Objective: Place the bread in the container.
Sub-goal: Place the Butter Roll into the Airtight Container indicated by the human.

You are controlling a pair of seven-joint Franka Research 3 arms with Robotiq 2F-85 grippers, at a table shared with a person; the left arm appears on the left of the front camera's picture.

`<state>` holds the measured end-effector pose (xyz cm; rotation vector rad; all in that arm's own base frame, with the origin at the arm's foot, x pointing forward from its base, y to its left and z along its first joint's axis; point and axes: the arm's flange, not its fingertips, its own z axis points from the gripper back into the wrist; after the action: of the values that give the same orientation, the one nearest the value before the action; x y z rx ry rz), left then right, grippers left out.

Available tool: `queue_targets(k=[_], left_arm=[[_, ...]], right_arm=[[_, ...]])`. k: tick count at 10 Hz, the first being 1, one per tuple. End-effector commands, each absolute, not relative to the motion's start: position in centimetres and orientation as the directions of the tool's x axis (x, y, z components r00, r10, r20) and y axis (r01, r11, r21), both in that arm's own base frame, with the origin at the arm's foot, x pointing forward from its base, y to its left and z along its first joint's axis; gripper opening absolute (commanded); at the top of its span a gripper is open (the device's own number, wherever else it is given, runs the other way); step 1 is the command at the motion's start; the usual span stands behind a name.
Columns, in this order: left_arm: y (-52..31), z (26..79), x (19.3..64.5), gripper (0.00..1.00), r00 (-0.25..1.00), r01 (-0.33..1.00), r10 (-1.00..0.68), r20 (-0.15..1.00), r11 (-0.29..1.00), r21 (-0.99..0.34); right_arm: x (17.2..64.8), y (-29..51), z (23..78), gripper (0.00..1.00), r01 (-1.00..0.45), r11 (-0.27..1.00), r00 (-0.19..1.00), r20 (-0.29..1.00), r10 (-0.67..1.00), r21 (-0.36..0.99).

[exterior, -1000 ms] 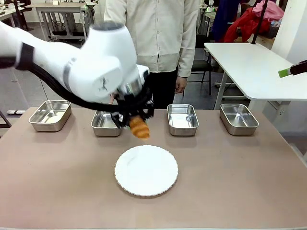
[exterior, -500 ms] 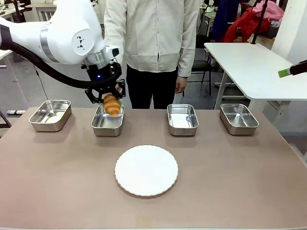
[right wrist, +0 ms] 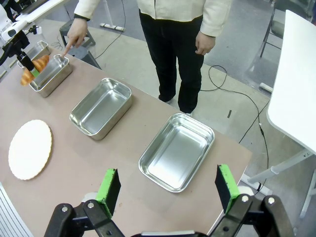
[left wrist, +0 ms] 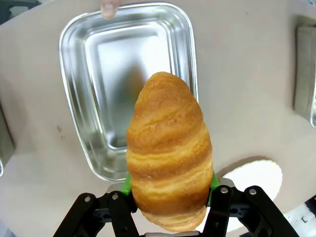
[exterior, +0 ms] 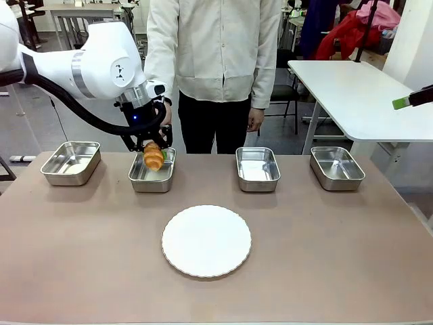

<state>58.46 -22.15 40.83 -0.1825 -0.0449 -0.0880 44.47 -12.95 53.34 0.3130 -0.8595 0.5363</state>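
Observation:
My left gripper is shut on the bread, a golden-brown croissant that hangs tip down just above the container, the second steel pan from the left. In the left wrist view the bread sits between the green pads, and the container lies below it with nothing inside. From the right wrist view the bread hovers at the left edge of the container. My right gripper stands open, high over the table's right end, holding nothing.
A round white plate lies mid-table. Other steel pans stand in the same far row. A person stands behind the table; one hand points a finger at the container's far rim.
My left arm carried the bread from near the plate's far edge to the left and back over the second pan, then lowered it slightly. The grip stayed shut.

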Motion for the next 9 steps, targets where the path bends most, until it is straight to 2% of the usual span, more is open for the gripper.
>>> queue_targets(k=[1,3,5,9], left_arm=[[-21.5,41.7,58.4,0.54,0.996,0.066,-0.056,0.063,0.983,-0.173],[-22.0,41.0,58.5,0.54,0.995,0.088,-0.08,0.054,0.98,-0.179],[-21.4,40.3,60.1,0.54,0.991,0.118,-0.106,0.077,0.977,-0.175],[-21.5,38.9,60.7,0.54,0.973,0.206,-0.186,0.138,0.968,-0.146]], right_arm=[[44.6,-13.0,53.4,1.0,-0.568,0.821,0.519,0.798,0.305,0.056],[44.6,-13.0,53.4,1.0,-0.568,0.821,0.519,0.798,0.305,0.056],[44.6,-13.0,53.4,1.0,-0.568,0.821,0.519,0.798,0.305,0.056],[44.6,-13.0,53.4,1.0,-0.568,0.821,0.519,0.798,0.305,0.056]])
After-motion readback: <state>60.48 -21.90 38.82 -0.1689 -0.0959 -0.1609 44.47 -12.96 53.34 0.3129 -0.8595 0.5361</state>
